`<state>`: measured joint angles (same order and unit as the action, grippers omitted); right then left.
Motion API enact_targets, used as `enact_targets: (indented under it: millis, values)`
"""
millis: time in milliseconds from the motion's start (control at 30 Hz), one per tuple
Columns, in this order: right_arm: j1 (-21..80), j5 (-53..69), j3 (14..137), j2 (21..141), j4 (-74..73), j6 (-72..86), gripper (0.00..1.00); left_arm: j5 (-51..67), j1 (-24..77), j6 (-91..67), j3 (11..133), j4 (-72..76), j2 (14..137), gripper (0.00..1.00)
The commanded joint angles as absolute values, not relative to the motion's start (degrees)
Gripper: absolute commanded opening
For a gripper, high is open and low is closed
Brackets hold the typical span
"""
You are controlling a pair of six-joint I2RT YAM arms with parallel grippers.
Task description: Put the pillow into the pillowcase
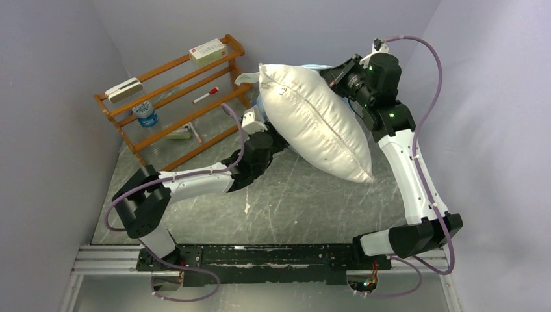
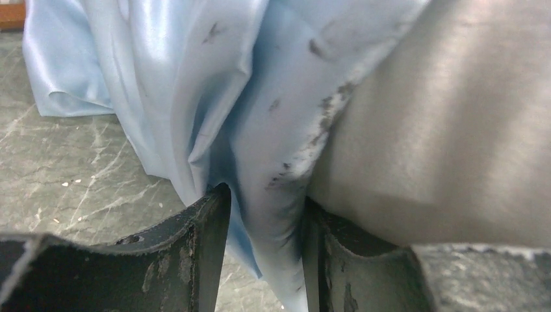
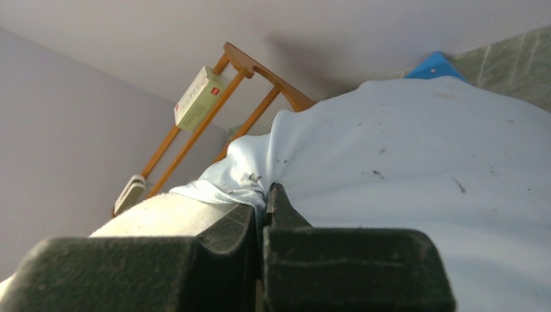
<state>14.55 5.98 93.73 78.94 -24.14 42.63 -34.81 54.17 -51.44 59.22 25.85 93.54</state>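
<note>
From above, the pillow [image 1: 315, 123] stands on its long edge on the table [image 1: 292, 201], leaning, with only slivers of the pillowcase [image 1: 258, 109] showing behind its far left side. The left tool [image 1: 271, 140] sits low against the pillow's left face and the right tool [image 1: 333, 77] at its top far corner. In the left wrist view, the left tool [image 2: 265, 208] is narrowed on a bunched fold of the pillowcase [image 2: 182, 78], with the pillow [image 2: 455, 130] pressing in just beside the right finger. In the right wrist view, the right tool [image 3: 263, 201] is pinched tight on a puckered edge of the pillowcase [image 3: 422, 162], with the pillow [image 3: 169, 218] touching on the left (a wooden rack [image 3: 260, 78] stands behind). I judge the step in hand to be working the sack's mouth around the pillow's end, barely begun. The next move calls for spreading both grips apart, then drawing the cloth along the pillow with a new hold by the right tool.
</note>
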Motion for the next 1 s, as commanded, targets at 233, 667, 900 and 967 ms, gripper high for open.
enact_targets:
  millis: [233, 667, 900, 967]
  values:
    - [13.7, 3.6, 93.4, 76.8, -20.5, 43.4, 0.0, -34.6, 54.3, -48.5, 56.2, 34.0, 91.1, 0.05]
    - [13.5, -5.4, 109.4, 80.1, -26.4, 46.5, 0.0, -14.7, 54.3, -38.5, 72.9, 22.8, 75.5, 0.05]
    - [13.5, -6.4, 129.5, 87.2, -39.2, 46.7, 0.0, -7.7, 54.2, -36.7, 83.2, 17.6, 74.9, 0.05]
    - [13.6, -7.9, 129.5, 86.1, -40.3, 47.2, 0.0, -6.8, 54.1, -36.4, 86.4, 14.7, 75.4, 0.05]
